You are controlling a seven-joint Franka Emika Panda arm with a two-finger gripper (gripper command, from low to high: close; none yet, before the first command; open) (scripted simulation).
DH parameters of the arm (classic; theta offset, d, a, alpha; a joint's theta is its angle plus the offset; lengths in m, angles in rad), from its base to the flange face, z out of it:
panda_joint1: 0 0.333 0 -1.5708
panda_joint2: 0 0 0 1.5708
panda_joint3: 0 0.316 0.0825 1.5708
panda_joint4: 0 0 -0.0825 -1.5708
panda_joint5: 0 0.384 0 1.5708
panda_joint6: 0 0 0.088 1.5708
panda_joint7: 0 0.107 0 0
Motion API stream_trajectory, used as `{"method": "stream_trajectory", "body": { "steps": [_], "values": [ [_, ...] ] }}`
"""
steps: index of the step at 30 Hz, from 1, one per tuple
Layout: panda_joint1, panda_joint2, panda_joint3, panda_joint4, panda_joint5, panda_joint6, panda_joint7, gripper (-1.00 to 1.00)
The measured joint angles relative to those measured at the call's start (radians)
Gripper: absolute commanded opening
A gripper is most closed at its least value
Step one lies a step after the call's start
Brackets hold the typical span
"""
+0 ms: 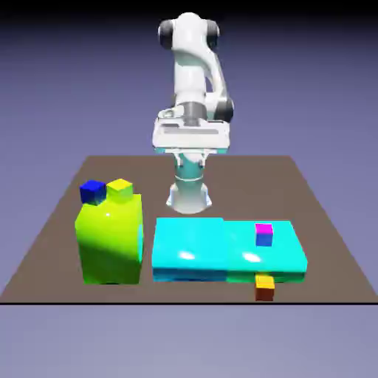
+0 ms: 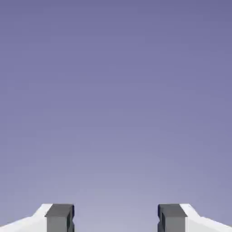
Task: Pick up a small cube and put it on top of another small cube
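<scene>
One orange-topped cube [image 1: 264,287] sits toward five o'clock in the exterior view, at the near edge of the table [image 1: 44,275], just before the cyan block [image 1: 277,255]; a low approach could clip that block, and a nudge toward six o'clock might tip the cube off. The magenta-topped cube [image 1: 263,235], its intended seat, stands on the cyan block — an off-centre release could topple the stack. The gripper [image 2: 116,218] is parted and empty, the hand view showing only backdrop between and beyond its tips. Hidden: the orange-topped cube's far side, and whether it touches the block — I cannot tell.
</scene>
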Motion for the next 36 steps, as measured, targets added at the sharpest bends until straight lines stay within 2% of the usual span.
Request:
{"method": "stream_trajectory", "body": {
  "steps": [27, 32, 33, 36],
  "values": [
    [-0.055, 0.969, 0.398, 0.552, -0.506, -0.328, 0.897, 0.0],
    [0.03, 1.113, 0.288, 0.613, -0.606, -0.241, 0.975, 0.0],
    [0.047, 1.143, 0.266, 0.625, -0.627, -0.223, 0.991, -1.0],
    [0.026, 1.107, 0.293, 0.61, -0.602, -0.244, 0.972, -1.0]
  ]
}}
